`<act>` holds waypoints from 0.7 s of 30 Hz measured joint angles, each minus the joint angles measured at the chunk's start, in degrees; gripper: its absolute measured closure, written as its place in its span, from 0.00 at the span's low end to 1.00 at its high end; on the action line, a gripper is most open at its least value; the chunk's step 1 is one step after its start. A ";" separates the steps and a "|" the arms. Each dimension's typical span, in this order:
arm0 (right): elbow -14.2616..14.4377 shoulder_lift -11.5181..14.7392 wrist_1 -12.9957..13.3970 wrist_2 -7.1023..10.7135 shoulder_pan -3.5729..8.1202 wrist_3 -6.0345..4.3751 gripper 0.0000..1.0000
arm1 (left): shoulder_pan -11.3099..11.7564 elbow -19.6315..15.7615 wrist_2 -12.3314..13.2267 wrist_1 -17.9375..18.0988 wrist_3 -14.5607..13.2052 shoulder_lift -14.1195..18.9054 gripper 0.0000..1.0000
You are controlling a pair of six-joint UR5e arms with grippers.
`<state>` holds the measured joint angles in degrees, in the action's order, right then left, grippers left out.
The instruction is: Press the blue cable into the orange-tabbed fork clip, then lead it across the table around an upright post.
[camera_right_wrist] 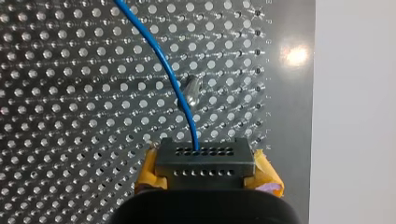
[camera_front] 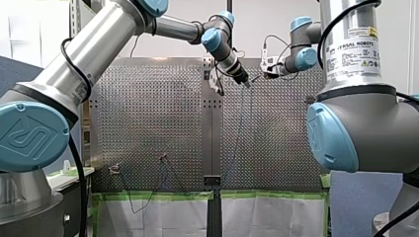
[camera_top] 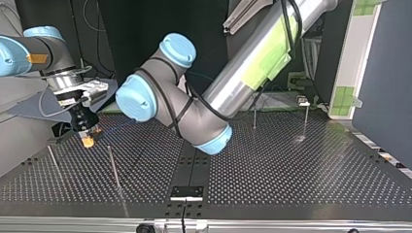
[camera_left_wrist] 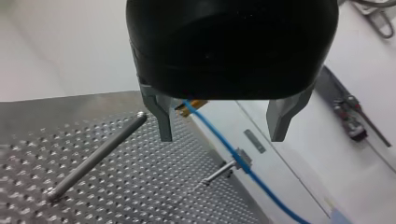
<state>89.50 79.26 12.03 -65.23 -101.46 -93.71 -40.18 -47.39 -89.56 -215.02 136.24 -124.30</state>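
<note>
Reaching over the perforated counter (camera_top: 291,174), my left arm (camera_top: 252,63) holds the left gripper (camera_left_wrist: 222,137) with jaws apart, and the blue cable (camera_left_wrist: 210,127) is seen running between them, probably to be guided. At the top view's lower left, the right gripper (camera_top: 88,138) appears clamped on the cable (tensioning it, I judge), near an upright post (camera_top: 114,167).

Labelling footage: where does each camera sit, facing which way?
Front: behind the shoulders, looking over the table; my left arm and my right arm show.
Top: across the table, facing both arms.
Left wrist: along my left gripper, open.
Right wrist: along my right gripper, onto the table.
Both wrist views share the blue cable.
</note>
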 joint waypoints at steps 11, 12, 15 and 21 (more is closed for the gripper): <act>0.00 0.39 -0.02 0.27 -0.17 -0.04 1.00 | 0.30 0.98 -0.57 2.71 5.78 -2.55 0.03; 0.00 0.42 -0.01 0.32 -0.17 -0.06 1.00 | 0.33 1.18 -0.69 3.11 6.08 -2.70 0.03; 0.01 0.48 0.02 0.41 -0.19 -0.07 1.00 | 0.52 1.61 -0.96 4.58 6.67 -2.92 0.03; 0.00 0.51 0.02 0.44 -0.21 -0.15 1.00 | 0.82 1.95 -2.77 7.59 6.62 -2.91 0.03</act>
<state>89.51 79.76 12.05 -64.79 -101.67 -93.86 -39.36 -45.43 -92.32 -207.42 142.85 -127.22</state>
